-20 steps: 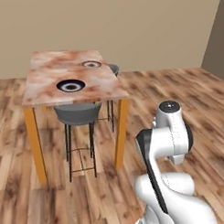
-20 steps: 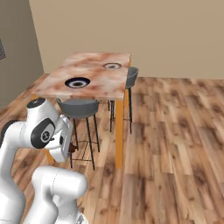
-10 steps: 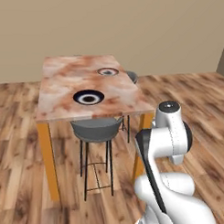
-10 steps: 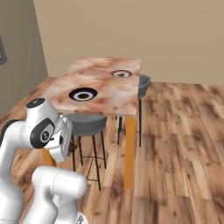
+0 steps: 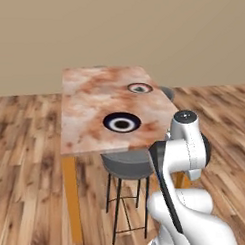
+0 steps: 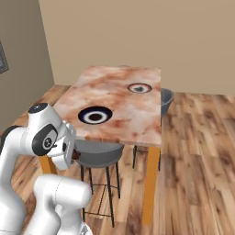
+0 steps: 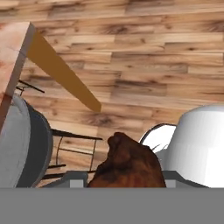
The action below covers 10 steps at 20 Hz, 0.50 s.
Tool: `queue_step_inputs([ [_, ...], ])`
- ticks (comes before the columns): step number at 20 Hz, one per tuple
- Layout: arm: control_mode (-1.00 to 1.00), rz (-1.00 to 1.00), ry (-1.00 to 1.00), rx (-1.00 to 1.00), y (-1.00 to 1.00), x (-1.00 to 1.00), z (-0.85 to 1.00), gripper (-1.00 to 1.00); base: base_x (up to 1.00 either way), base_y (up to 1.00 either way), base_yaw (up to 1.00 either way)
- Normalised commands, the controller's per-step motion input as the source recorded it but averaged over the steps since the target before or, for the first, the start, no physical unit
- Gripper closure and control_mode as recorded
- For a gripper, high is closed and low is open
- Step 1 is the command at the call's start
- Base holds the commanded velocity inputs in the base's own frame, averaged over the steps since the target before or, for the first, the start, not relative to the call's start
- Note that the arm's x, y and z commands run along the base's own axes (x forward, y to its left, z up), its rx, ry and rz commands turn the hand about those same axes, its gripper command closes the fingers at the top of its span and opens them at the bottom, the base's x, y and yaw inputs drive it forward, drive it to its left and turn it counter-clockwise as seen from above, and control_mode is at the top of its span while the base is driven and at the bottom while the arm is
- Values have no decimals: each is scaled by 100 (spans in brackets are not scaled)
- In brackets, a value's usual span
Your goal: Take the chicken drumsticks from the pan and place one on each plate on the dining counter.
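My gripper (image 7: 127, 178) is shut on a dark brown chicken drumstick (image 7: 129, 161), held low and close to my own body; in the right base view the gripper (image 6: 73, 155) hangs just before the counter's near edge. The dining counter (image 5: 90, 108) (image 6: 124, 82) stands ahead, a marbled slab on orange legs. It carries two dark-rimmed plates. The near plate (image 5: 122, 123) (image 6: 95, 115) has a dark centre. The far plate (image 5: 139, 88) (image 6: 139, 87) has a grey centre. The pan is out of view.
A grey stool (image 5: 128, 164) (image 6: 97, 153) is tucked under the counter's near edge, right by my hand. A second grey stool (image 6: 166, 98) stands at the counter's right side. Orange legs (image 5: 72, 198) (image 6: 151, 183) frame the near corners. Wooden floor spreads all around.
The whole picture has shifted: the base has driven closer to the dining counter, which now looms larger. The arm keeps its tucked pose with the drumstick still held.
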Motion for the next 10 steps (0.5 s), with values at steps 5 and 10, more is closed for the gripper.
queue_step_inputs([
  [5,100,0,0,0,0,0,0,100,71,51,7],
  [10,100,0,0,0,0,0,0,100,61,39,8],
])
